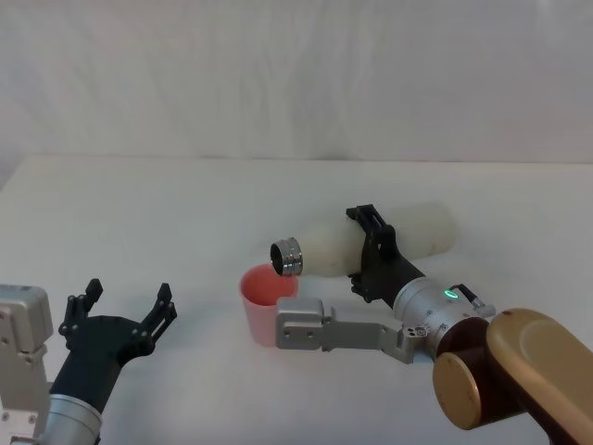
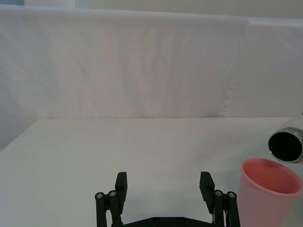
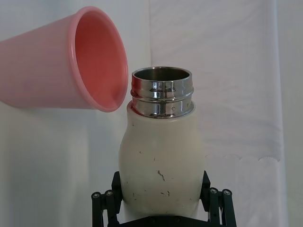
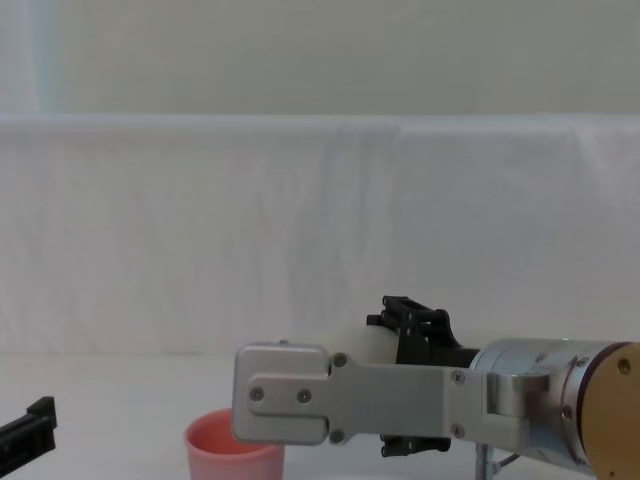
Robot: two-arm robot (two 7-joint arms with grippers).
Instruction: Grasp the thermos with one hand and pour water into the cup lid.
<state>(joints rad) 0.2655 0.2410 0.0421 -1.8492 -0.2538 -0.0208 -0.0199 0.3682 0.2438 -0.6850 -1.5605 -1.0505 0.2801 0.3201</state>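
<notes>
White tabletop [image 1: 185, 204] all across the scene, and over on the left side the left gripper [image 1: 119, 311] hangs just above it near the robot's body, jaws spread wide with nothing between them, well apart from the action; in the left wrist view its black fingers [image 2: 121, 185] frame bare table. Moving toward the middle, the cup lid [image 1: 266, 301] stands upright on the table, salmon-pink, open mouth up, its rim showing low in the chest view as well [image 4: 235, 447]. Right above that rim sits the shiny steel neck of the thermos [image 1: 408, 236], and the cream-white bottle is tipped over nearly flat, mouth pointing left and slightly down over the cup, base out to the right. No stream of water can be made out between neck and cup. On the right, the right gripper [image 1: 369, 250] is clamped around the middle of the bottle's body, black fingers [image 3: 208, 189] pressed to both sides of it, holding it clear of the table
</notes>
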